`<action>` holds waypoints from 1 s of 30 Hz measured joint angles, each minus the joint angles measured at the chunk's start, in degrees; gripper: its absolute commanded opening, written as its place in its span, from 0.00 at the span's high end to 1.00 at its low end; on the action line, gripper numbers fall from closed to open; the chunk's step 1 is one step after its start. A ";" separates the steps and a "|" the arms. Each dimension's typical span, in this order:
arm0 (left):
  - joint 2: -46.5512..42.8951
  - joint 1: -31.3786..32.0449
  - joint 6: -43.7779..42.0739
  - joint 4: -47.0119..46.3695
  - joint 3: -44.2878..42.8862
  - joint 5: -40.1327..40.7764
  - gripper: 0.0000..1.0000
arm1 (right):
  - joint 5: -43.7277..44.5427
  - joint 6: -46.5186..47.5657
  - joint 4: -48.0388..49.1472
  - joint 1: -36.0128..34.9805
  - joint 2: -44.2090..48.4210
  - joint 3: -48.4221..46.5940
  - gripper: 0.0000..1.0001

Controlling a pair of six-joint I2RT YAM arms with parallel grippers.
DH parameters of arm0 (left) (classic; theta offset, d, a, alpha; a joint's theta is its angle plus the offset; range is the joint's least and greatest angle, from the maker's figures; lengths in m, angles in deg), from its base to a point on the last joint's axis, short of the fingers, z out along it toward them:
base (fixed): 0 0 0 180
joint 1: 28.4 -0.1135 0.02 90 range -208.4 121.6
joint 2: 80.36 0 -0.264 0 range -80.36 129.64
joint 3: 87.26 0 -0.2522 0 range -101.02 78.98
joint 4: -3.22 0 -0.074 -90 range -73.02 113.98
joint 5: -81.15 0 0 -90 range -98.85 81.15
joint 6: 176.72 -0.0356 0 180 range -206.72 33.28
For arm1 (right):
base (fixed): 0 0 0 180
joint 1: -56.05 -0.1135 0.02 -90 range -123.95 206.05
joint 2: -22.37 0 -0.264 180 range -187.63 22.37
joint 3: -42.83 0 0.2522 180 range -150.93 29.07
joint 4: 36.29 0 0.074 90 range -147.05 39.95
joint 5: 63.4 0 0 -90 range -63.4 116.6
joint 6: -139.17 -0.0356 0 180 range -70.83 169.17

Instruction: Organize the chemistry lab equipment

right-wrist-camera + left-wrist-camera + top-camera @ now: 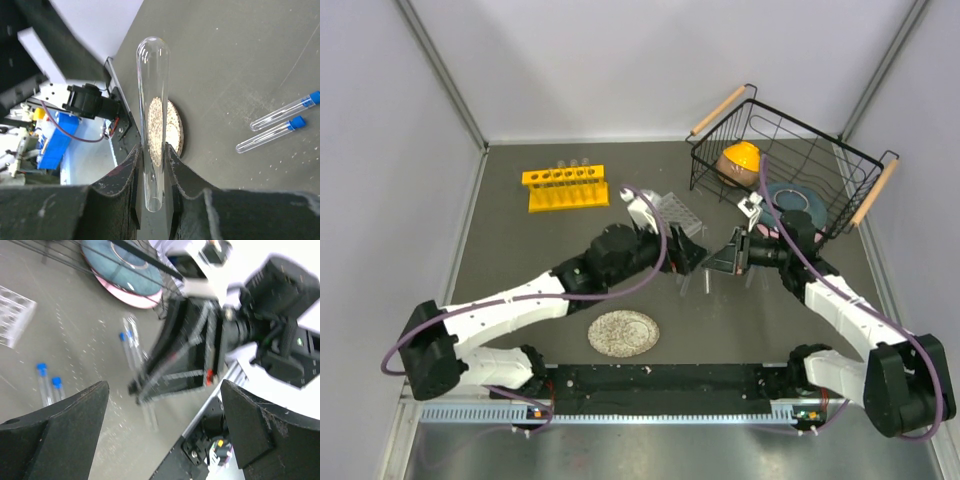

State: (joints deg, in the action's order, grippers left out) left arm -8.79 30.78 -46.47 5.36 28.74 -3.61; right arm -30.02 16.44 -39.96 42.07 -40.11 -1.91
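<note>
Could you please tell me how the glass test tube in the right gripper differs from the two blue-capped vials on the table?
The thin clear glass test tube has no cap; the two clear blue-capped vials each have one. The test tube is clamped in the right gripper; the vials lie loose side by side on the dark table. Both are clear and round-ended.

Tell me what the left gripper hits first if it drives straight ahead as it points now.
Most likely the right gripper, shut on a glass test tube, which sits straight ahead of the open left gripper. Blur hides whether tube or gripper comes first.
</note>
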 measured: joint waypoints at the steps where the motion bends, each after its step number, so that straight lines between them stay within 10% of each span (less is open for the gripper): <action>1: -0.70 -2.16 0.20 1.20 -0.59 -1.97 0.01 | 0.15 1.05 -0.81 -0.63 0.22 -0.20 0.91; 15: 10.38 -11.78 -0.17 23.02 -19.56 -20.85 0.41 | 1.57 10.64 -5.73 -4.79 1.77 -0.28 0.91; 30: 18.88 -11.08 -3.82 34.49 -27.82 -23.82 0.52 | 2.25 13.57 -6.91 -5.84 2.14 -0.31 0.91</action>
State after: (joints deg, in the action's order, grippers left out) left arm 10.10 19.70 -50.30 39.85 0.92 -27.44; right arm -27.77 30.01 -46.87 36.24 -37.97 -2.22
